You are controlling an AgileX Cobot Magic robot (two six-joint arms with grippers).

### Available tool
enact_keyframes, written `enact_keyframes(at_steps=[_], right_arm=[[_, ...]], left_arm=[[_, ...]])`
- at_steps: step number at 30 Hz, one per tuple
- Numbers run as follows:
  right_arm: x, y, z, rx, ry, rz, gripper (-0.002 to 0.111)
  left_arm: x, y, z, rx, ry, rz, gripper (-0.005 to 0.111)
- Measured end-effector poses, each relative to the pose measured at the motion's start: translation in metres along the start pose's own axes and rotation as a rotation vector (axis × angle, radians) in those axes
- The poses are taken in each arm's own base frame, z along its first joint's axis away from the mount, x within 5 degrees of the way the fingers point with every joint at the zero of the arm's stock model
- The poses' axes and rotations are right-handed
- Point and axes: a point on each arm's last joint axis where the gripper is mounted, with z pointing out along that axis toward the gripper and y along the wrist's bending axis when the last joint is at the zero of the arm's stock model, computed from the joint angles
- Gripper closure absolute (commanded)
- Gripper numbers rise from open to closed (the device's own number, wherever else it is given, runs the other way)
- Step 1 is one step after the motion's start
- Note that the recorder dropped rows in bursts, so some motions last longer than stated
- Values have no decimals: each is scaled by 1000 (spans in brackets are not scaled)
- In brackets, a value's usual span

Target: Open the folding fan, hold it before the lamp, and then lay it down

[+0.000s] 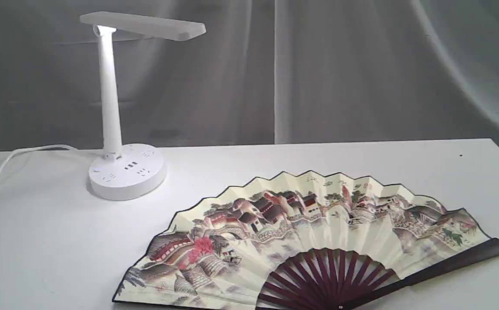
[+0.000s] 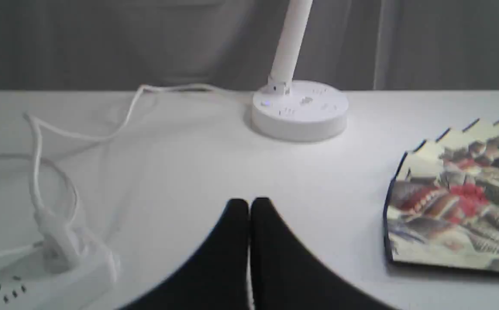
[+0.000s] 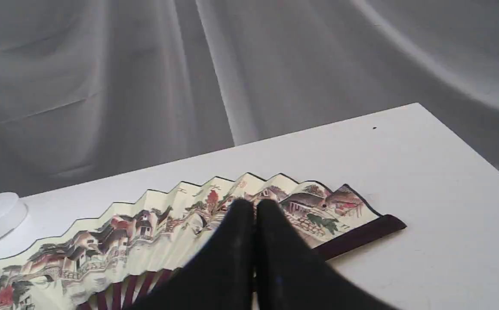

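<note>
— Pincers, both of the 2: the left pincer [image 2: 249, 206] and the right pincer [image 3: 256, 206] each have their black fingers pressed together, pinching nothing.

— And the fan?

— The fan [image 1: 309, 241] lies fully spread and flat on the tabletop [image 1: 38, 241], painted side up, near the lamp [image 1: 114, 107] but apart from it. The right pincer looks down at its leaf. The left hovers over bare tabletop, clear of both fan and lamp.

— Why flat?

— I judge the laying-down is done: nothing grips it, and its ribs rest on the surface.

— Anything in the way?

— Only on the left side: the lamp's cord [image 2: 103, 125] loops to a power strip [image 2: 60, 282]. A grey curtain [image 1: 340, 64] hangs behind.
</note>
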Motion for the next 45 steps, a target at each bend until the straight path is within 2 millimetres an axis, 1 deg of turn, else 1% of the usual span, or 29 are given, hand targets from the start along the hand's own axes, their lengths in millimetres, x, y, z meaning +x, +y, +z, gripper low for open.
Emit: enact_keyframes(at_steps=[4, 6, 24, 31, 35, 40, 45], right_arm=[[0, 0, 0, -2, -6, 0, 108], [0, 0, 0, -2, -6, 0, 108], [-1, 0, 0, -3, -8, 0, 108], [-1, 0, 0, -3, -8, 0, 108], [-1, 0, 0, -3, -8, 0, 108], [-1, 0, 0, -3, -8, 0, 108], [-1, 0, 0, -3, -8, 0, 108]], left_arm=[[-7, 0, -2, 5, -82, 0, 107], [-8, 0, -2, 6, -93, 0, 107], [-8, 0, -2, 6, -93, 0, 107], [-8, -3, -2, 47, -93, 2, 107], [-3, -3, -1, 45, -42, 1, 107], [9, -2, -2, 38, 93, 4, 107], [11, -2, -2, 37, 116, 4, 107]])
